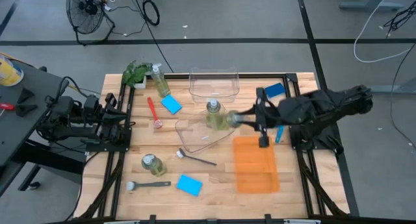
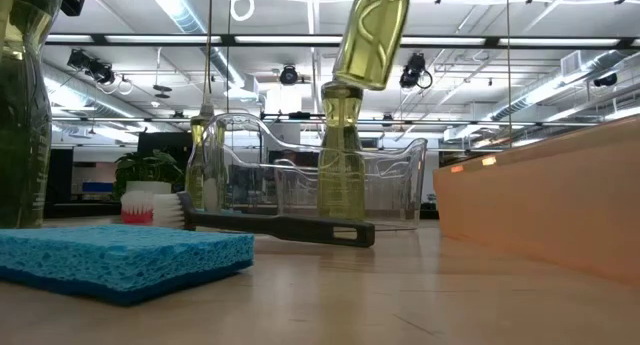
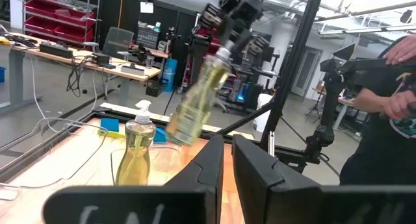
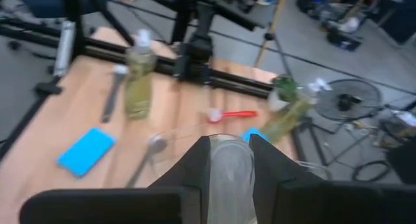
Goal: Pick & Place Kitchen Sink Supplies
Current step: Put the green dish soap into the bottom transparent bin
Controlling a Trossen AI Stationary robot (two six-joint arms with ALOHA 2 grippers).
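My right gripper (image 1: 242,118) is shut on a clear pump bottle of yellow-green liquid (image 1: 223,119), held slanted in the air over the near clear bin (image 1: 195,143). The held bottle also shows in the left wrist view (image 3: 194,100) and the low view (image 2: 370,30). A second bottle (image 1: 212,108) stands upright at that bin's far edge. A third (image 1: 153,164) stands near left, and a fourth (image 1: 160,82) stands by the plant. Blue sponges (image 1: 171,104) (image 1: 188,184) (image 1: 274,89) lie flat. My left gripper (image 1: 127,124) waits shut at the table's left edge. My right gripper pinches the bottle's upper end, by the pump (image 3: 220,57), between its two fingers; clear plastic (image 4: 231,169) fills the gap between them. The fingers come from the table's right, slanting down. The bottle is lifted clear and hangs tilted, base toward the table's left.
A red brush (image 1: 153,112), a dark brush (image 1: 196,158) and another dark brush (image 1: 148,184) lie on the table; a blue brush (image 1: 279,134) lies under my right arm. The orange tray (image 1: 255,165) is near right, a second clear bin (image 1: 213,85) at the back. A person stands beyond the table (image 3: 390,107).
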